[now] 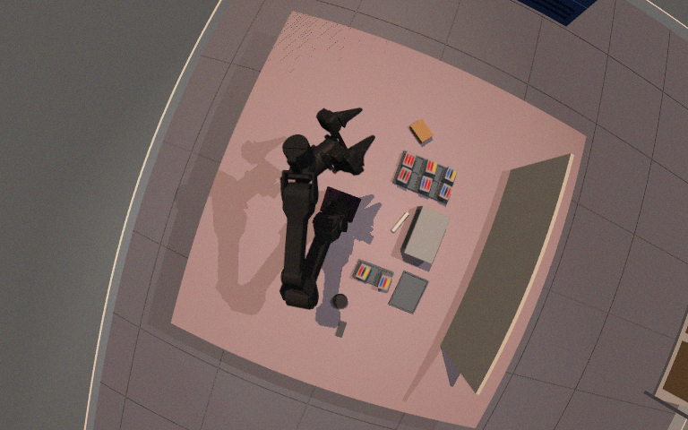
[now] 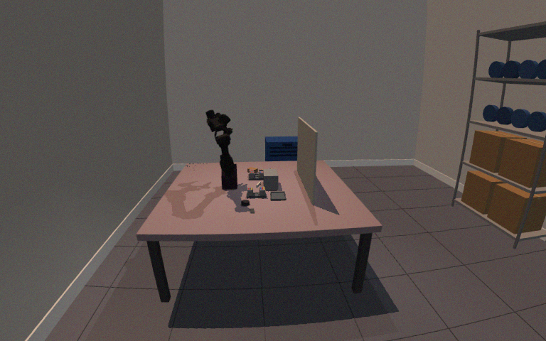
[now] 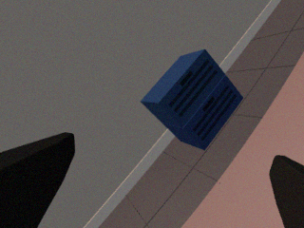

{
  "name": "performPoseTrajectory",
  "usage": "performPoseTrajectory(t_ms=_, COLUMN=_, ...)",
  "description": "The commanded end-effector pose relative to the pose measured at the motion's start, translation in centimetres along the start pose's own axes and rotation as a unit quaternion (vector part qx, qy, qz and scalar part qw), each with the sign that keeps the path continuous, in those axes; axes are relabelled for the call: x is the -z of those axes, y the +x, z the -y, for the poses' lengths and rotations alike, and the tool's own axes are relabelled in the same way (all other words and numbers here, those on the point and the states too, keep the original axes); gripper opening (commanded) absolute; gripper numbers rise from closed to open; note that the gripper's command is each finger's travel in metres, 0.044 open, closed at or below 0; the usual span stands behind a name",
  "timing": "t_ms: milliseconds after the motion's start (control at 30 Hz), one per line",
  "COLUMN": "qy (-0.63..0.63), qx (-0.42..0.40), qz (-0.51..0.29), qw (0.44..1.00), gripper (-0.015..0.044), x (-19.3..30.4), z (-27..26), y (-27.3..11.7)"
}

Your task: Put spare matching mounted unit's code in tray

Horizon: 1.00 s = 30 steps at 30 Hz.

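Note:
My gripper [image 1: 367,123] [image 3: 174,155] is open and empty, raised high above the table left of the racks. A larger grey rack [image 1: 418,163] holds several small blocks with coloured stripes. A smaller rack [image 1: 374,274] [image 2: 256,195] holds two striped blocks, one [image 1: 363,271] at its left and one [image 1: 384,282] at its right. A flat grey tray [image 1: 408,292] [image 2: 278,196] lies beside it, empty. A grey box [image 1: 428,234] [image 2: 271,180] stands between the larger rack and the tray. I cannot tell which thing is the mounted unit, and no printed code is readable.
A tall upright panel [image 1: 507,263] [image 2: 306,160] stands at the table's right. An orange block [image 1: 421,131], a white stick [image 1: 399,221], a dark disc [image 1: 339,301] and a small grey plate [image 1: 340,329] lie around the racks. A blue cabinet [image 3: 190,100] stands beyond the table.

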<state>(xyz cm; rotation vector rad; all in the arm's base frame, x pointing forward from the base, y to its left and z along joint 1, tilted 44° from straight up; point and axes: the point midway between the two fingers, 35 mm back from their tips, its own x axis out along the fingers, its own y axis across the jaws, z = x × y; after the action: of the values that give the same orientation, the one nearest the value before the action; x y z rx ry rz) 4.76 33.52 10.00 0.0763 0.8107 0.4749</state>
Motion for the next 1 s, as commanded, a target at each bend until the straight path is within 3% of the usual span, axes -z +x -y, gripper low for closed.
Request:
performPoseTrajectory(t_ms=0, qy=-0.004, qx=0.101, qz=-0.004, qw=0.995, gripper=0.044, x=-4.0, z=2.8, y=3.7)
performPoseTrajectory(t_ms=233, qy=0.013, qx=0.268, qz=-0.052, qw=0.962, gripper=0.044, x=-10.8, z=10.7, y=8.9)
performPoseTrajectory(t_ms=433, qy=0.035, qx=0.385, qz=-0.121, qw=0.914, gripper=0.044, x=-15.2, z=19.1, y=11.1)
performPoseTrajectory(t_ms=700, qy=0.066, qx=0.494, qz=-0.237, qw=0.834, gripper=0.044, x=-18.8, z=31.3, y=10.5)
performPoseTrajectory(t_ms=967, qy=0.097, qx=0.54, qz=-0.364, qw=0.753, gripper=0.044, x=-19.5, z=41.7, y=7.6)
